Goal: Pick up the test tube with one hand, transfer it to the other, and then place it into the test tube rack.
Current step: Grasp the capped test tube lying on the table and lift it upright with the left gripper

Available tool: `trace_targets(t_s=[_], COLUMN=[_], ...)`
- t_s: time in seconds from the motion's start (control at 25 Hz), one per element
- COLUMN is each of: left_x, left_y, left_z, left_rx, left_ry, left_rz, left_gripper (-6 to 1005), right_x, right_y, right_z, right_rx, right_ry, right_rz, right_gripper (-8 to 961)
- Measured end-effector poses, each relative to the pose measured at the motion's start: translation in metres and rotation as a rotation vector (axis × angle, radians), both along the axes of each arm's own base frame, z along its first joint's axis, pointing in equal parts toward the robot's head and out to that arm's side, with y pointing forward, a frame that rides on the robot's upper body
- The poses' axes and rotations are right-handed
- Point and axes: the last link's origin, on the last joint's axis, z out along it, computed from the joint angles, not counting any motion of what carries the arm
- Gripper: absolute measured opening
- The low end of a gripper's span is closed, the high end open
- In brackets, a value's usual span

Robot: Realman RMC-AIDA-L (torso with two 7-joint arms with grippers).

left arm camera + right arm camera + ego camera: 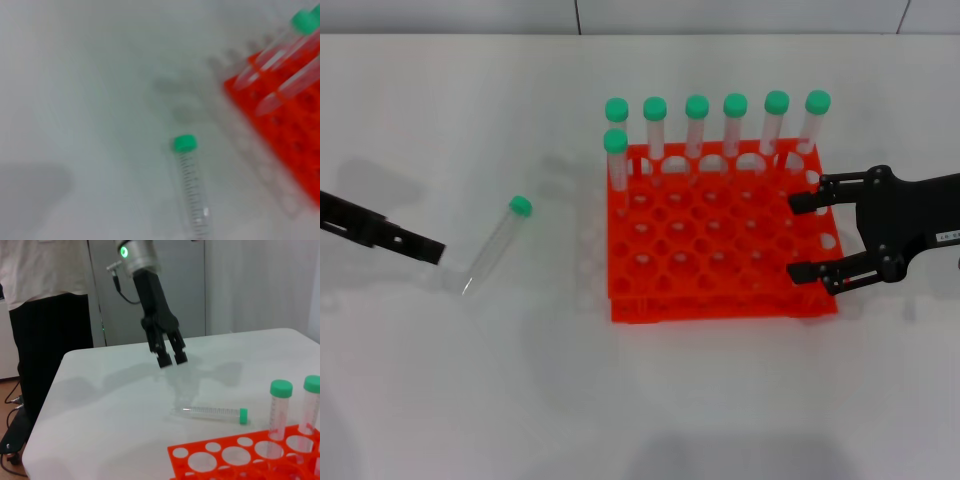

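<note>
A clear test tube with a green cap lies on the white table, left of the orange-red rack. It also shows in the left wrist view and the right wrist view. My left gripper, on the green-ringed arm, hovers a little left of the tube's bottom end. In the right wrist view the left gripper stands above the table with its fingers slightly apart and empty. My right gripper, with the white label, is open and empty over the rack's right edge.
Several identical green-capped tubes stand in the rack's back row, and one stands at the left of the second row. The rack also shows in the wrist views. A person stands beyond the table's far-left edge.
</note>
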Motion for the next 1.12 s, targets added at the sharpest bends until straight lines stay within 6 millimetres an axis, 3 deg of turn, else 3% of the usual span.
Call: trace_targets(t_s=[0.48, 1.12], left_x=[0.016, 0.015], left_y=[0.025, 0.026], left_z=[-0.063, -0.077], left_rx=[-0.067, -0.052], left_ry=[0.181, 0.202], left_rz=[-0.013, 0.004], left_gripper=[828, 800], right_x=[-0.003, -0.003], right_y=[0.0, 0.004], right_z=[-0.006, -0.008], right_rx=[0.001, 0.023], right_ry=[0.002, -0.009], right_rz=[0.019, 0.019], right_gripper=[819, 818])
